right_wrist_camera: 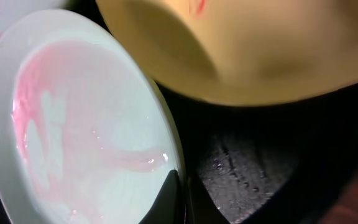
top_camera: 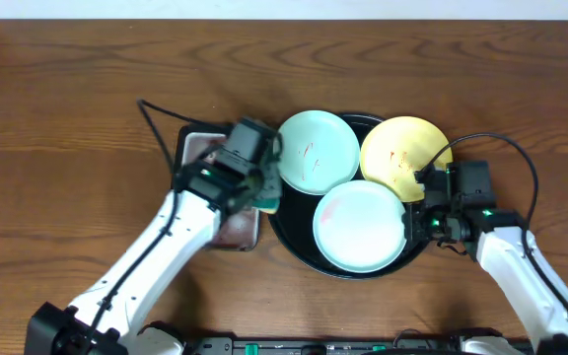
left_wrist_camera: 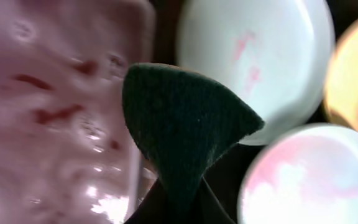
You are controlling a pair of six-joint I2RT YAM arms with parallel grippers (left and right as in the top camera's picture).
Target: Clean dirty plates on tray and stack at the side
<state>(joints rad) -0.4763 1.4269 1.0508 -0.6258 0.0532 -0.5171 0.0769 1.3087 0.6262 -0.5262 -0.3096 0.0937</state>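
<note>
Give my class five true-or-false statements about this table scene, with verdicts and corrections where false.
1. A yellow plate and two mint plates sit on the black tray. True.
2. The left gripper holds a green sponge. True.
3. The metal pan lies right of the tray. False: it lies left of it.
4. All plates are spotless. False: each shows red or pink smears.
5. The right gripper is at the front mint plate's rim. True.
</note>
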